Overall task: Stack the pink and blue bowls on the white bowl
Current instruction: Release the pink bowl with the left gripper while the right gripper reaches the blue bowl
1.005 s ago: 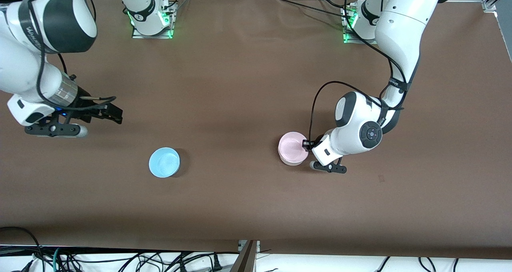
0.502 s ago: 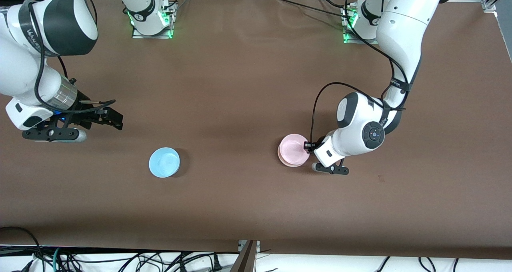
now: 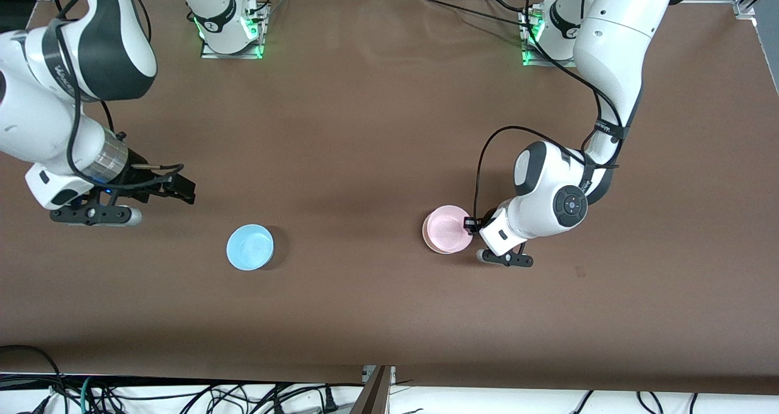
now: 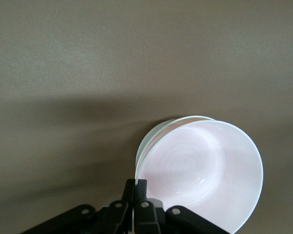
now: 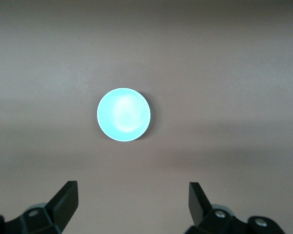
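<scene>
— Pink bowl [image 3: 448, 229]?
— Pinched at its rim by the left gripper [image 4: 135, 187], over the white bowl [image 4: 158, 130] whose edge peeks out beneath.
— Blue bowl [image 3: 250, 247]?
— Alone on the table [image 3: 377, 128] toward the right arm's end — right gripper [image 5: 133, 197] spread wide above.

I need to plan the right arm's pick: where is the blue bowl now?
In the front view the blue bowl sits on the table toward the right arm's end, apart from the pink bowl.
</scene>
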`<action>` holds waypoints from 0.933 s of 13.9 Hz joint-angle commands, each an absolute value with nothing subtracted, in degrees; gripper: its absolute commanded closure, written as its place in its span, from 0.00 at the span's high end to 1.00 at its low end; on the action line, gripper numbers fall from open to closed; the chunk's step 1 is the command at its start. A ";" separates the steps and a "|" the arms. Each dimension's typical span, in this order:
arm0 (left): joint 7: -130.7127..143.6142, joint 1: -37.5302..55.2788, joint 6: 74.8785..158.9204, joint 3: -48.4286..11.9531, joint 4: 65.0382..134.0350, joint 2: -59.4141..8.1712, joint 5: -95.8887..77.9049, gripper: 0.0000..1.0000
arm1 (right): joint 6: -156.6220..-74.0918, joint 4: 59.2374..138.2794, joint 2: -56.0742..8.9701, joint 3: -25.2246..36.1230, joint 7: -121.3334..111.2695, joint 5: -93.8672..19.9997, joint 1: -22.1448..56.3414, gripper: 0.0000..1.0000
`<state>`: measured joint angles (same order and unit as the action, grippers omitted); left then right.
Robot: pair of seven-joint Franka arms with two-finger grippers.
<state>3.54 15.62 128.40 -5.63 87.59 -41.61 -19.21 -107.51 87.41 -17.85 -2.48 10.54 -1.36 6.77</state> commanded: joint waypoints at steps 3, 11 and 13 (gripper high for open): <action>5.35 16.26 131.13 -5.63 86.31 -43.77 -18.72 0.00 | -113.97 86.75 -27.13 -2.37 7.75 -0.97 6.24 1.00; 8.09 15.12 123.88 -1.43 86.31 -37.29 -18.63 1.00 | -125.85 86.66 -39.28 -2.02 4.31 -0.53 6.07 0.95; 8.09 14.42 114.49 3.14 86.40 -30.97 -18.37 1.00 | -127.69 86.57 -41.04 -2.02 4.74 -0.44 6.06 0.86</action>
